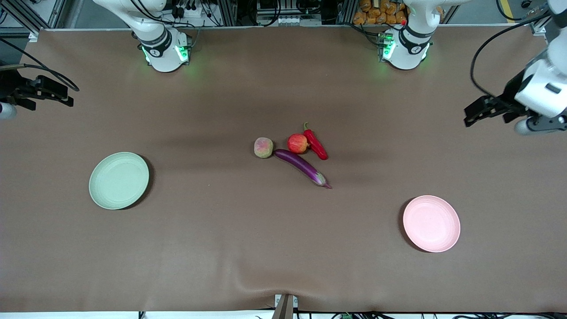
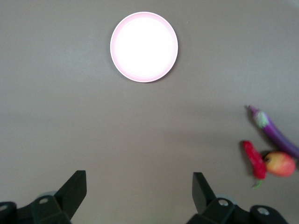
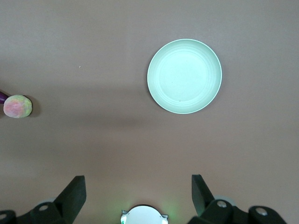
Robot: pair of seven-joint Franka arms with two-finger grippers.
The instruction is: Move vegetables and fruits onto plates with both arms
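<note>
The purple eggplant (image 1: 302, 166), red chili pepper (image 1: 316, 143), red apple (image 1: 298, 143) and green-yellow fruit (image 1: 263, 147) lie clustered at the table's middle. The pale green plate (image 1: 118, 180) lies toward the right arm's end, the pale pink plate (image 1: 431, 223) toward the left arm's end, nearer the front camera. My left gripper (image 1: 476, 116) hangs open and empty high over its end of the table; its wrist view shows the pink plate (image 2: 144, 46), eggplant (image 2: 275, 131), chili (image 2: 253, 159) and apple (image 2: 280, 164). My right gripper (image 1: 60, 94) is open and empty over its end; its view shows the green plate (image 3: 184, 76) and green-yellow fruit (image 3: 17, 106).
The brown table cloth (image 1: 221, 230) covers the whole table. The arms' green-lit bases (image 1: 166, 53) (image 1: 403, 48) stand along the edge farthest from the front camera. A small metal bracket (image 1: 285, 305) sits at the nearest edge.
</note>
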